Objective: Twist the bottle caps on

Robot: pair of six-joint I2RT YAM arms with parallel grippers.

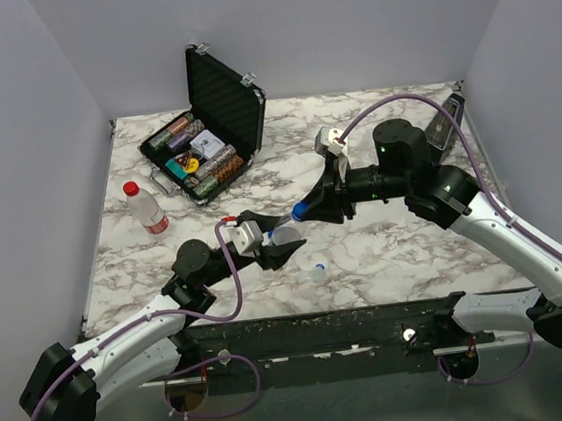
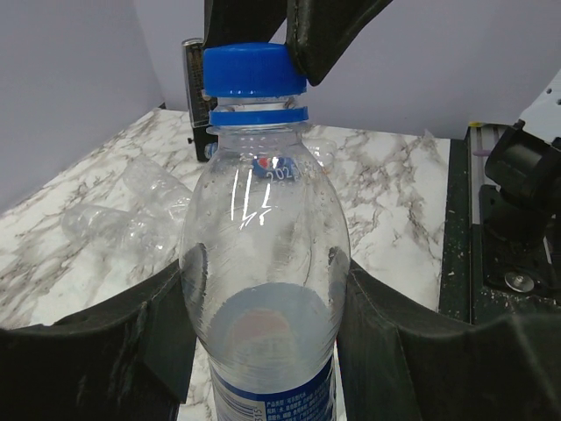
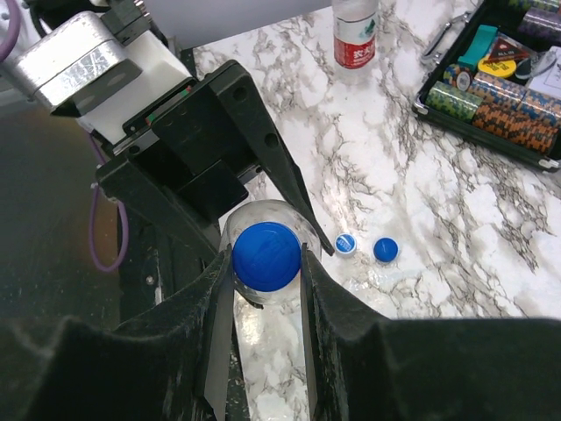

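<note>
Right wrist view, centre: the right tool [image 3: 266, 263] pinches the blue cap [image 3: 266, 253] atop the bottle [image 2: 261, 228]. Meanwhile the left tool [image 2: 263, 324] (low in its own view) clasps that bottle's body.

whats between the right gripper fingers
The blue cap on the clear bottle held in the left gripper; the right gripper clamps its sides, seen in the right wrist view.

Blue-labelled clear plastic bottle [image 2: 263, 263], tilted above the worktop [image 1: 386, 250], wears a round blue screw cap [image 2: 252, 68], perhaps loosely. Red-capped clear bottle [image 1: 147, 206] stands upright; two blue caps [image 3: 386, 250] lie loose.
</note>
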